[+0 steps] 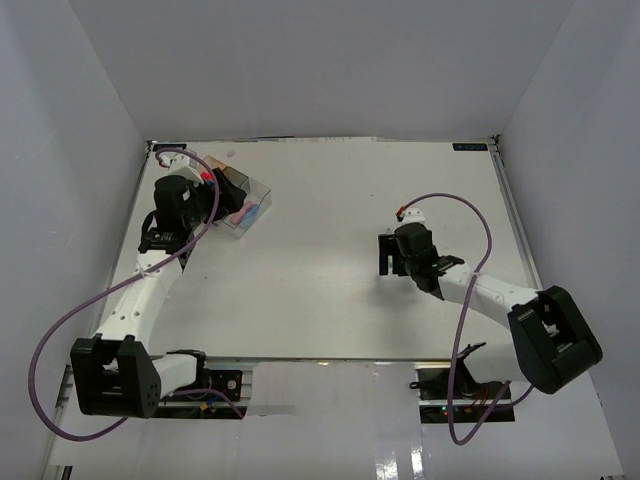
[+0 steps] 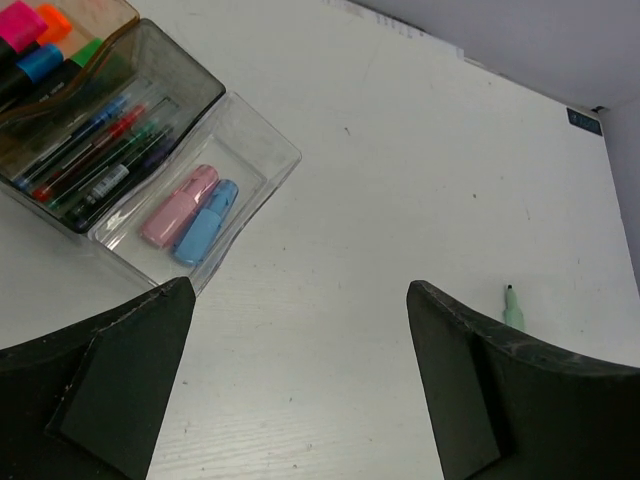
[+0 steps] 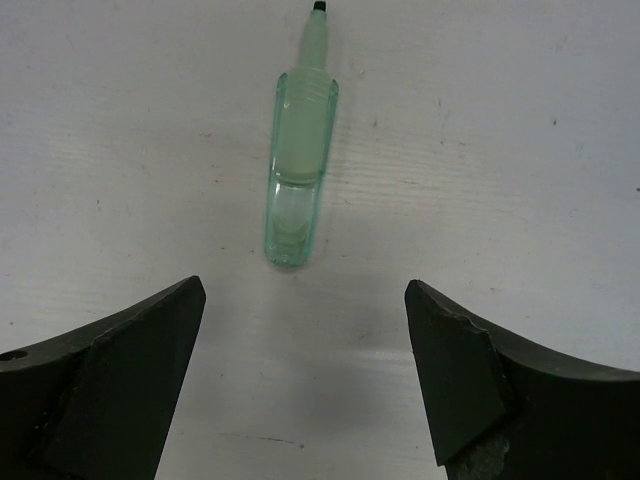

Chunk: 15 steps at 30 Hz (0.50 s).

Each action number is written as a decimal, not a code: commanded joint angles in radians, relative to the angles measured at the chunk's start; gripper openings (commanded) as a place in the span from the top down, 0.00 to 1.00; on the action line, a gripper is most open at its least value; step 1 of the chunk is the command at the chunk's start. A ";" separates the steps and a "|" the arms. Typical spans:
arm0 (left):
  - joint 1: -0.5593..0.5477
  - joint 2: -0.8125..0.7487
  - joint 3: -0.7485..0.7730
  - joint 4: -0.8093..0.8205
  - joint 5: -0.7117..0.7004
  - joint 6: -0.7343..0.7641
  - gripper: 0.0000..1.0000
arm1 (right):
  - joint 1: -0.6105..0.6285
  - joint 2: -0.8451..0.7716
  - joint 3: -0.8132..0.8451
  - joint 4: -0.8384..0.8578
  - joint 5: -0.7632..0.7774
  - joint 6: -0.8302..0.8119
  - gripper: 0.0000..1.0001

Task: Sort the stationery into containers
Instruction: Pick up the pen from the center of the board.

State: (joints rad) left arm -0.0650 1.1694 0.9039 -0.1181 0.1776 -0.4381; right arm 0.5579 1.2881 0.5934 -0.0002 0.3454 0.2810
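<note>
Open room first: my right claw (image 3: 302,290) hangs over bare white table (image 1: 330,290) right of the middle. It is well apart from the right edge and from the organiser tray (image 1: 255,205), which sits near the far left corner close to the wall. My left claw (image 2: 300,300) hovers just beside that tray, on its near side, with plain tabletop stretching away to the far edge.

Both claws are spread wide and have hold of nothing.

Under my right claw lies the mint marker (image 3: 298,150), flat on the table and touching neither finger. It is ahead of the fingertips and roughly centred on the gap between them. Its body is translucent pale green, narrowing to a thin neck with a small black tip. I think it is uncapped, though I cannot be sure from this view. Its long axis runs almost straight away from my wrist, with the tip pointing away and leaning slightly right. From my left wrist it shows only as a small green speck (image 2: 513,312) far off.

In the tray's clear compartment (image 2: 270,150) a pink marker (image 2: 178,205) and a blue marker (image 2: 207,222) lie side by side, touching, along the compartment's length. The smoky grey compartment next to it holds thin pens (image 2: 90,160), laid parallel. The amber one beyond holds highlighters (image 2: 40,40) with pink, orange, blue and green caps.
</note>
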 commanded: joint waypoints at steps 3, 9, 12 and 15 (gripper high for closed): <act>0.005 -0.005 -0.005 -0.040 0.026 0.033 0.02 | -0.003 0.102 0.072 0.011 -0.008 0.047 0.18; 0.007 0.004 -0.003 -0.041 0.063 0.021 0.02 | -0.003 0.198 0.106 0.009 0.023 0.055 0.29; 0.005 0.006 -0.005 -0.041 0.068 0.018 0.02 | -0.003 0.224 0.111 0.011 0.018 0.063 0.35; 0.007 0.006 -0.003 -0.040 0.077 0.010 0.02 | -0.004 0.243 0.111 0.012 0.018 0.069 0.38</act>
State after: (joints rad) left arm -0.0647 1.1858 0.8974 -0.1577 0.2283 -0.4267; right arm 0.5575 1.5112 0.6785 0.0010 0.3443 0.3298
